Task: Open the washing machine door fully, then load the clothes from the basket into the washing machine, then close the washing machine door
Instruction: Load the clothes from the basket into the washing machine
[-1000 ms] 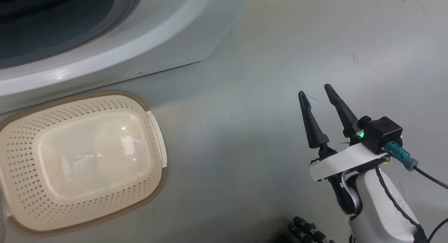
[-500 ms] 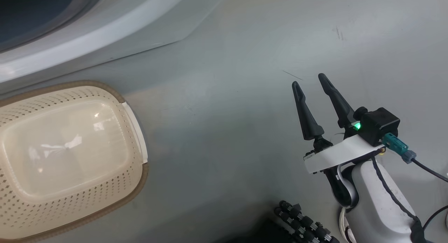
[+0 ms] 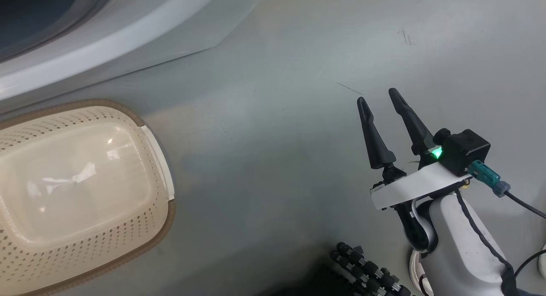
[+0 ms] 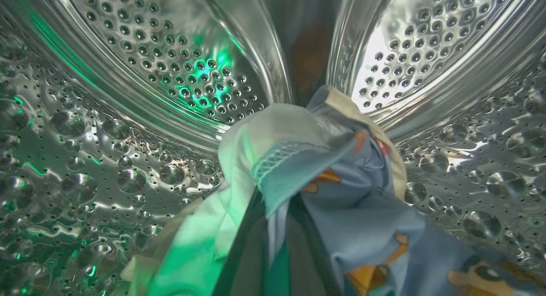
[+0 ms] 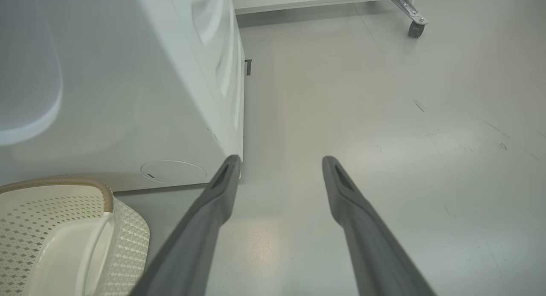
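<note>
The basket (image 3: 153, 227) is cream, its walls dotted with rows of small diamond-shaped holes, its rim a brown woven look. The washing machine (image 3: 128, 44) is glossy white. The floor (image 3: 277, 159) is pale grey-green with a few dark scuffs. The right tool (image 3: 377, 96) has black fingers, a white plate (image 3: 409, 187), a bright green light (image 3: 436, 153) and a teal plug (image 3: 484, 175). The clothes (image 4: 362, 210) are light blue printed with orange-brown figures, edged by a cream piece. The drum (image 4: 179, 65) is shiny steel, patterned with round holes and dimples, tinted green.
</note>
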You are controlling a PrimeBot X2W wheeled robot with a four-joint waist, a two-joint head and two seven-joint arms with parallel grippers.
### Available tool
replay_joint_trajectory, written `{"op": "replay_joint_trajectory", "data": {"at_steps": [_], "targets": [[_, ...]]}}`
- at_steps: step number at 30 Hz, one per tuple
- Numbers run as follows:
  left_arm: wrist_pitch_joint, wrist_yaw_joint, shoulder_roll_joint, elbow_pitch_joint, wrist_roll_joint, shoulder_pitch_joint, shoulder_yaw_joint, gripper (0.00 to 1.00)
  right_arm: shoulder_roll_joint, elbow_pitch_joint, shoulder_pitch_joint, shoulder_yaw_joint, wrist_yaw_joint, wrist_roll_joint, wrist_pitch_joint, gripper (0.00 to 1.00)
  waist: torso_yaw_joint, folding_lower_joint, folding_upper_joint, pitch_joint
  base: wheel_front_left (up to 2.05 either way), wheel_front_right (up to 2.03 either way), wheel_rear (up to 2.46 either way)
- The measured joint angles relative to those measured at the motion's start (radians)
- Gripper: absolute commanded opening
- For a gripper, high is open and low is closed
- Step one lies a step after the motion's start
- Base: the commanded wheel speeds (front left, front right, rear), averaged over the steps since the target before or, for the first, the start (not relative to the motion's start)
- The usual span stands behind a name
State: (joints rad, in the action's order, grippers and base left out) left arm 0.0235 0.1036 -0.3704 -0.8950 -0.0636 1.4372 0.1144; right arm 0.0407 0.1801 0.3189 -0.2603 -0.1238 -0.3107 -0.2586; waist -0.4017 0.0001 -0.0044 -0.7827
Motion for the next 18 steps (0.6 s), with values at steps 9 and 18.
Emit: {"op": "replay_joint_trajectory", "data": {"at_steps": [9, 18], "targets": [[0.005, -0.004, 0.039, -0.04, -0.021, 0.002, -0.004, 1.0, -0.001, 0.008, 0.015, 0.008, 0.0, -0.008, 0.0, 1.0, 0.01, 0.0, 0.0, 0.024, 0.0, 0.0, 0.0], [0.049, 0.003, 0.084, -0.089, -0.071, -0.012, -0.053, 1.0, 0.0, 0.016, 0.015, 0.035, 0.0, -0.007, 0.0, 1.0, 0.029, 0.0, 0.0, 0.065, 0.0, 0.0, 0.0]]}}
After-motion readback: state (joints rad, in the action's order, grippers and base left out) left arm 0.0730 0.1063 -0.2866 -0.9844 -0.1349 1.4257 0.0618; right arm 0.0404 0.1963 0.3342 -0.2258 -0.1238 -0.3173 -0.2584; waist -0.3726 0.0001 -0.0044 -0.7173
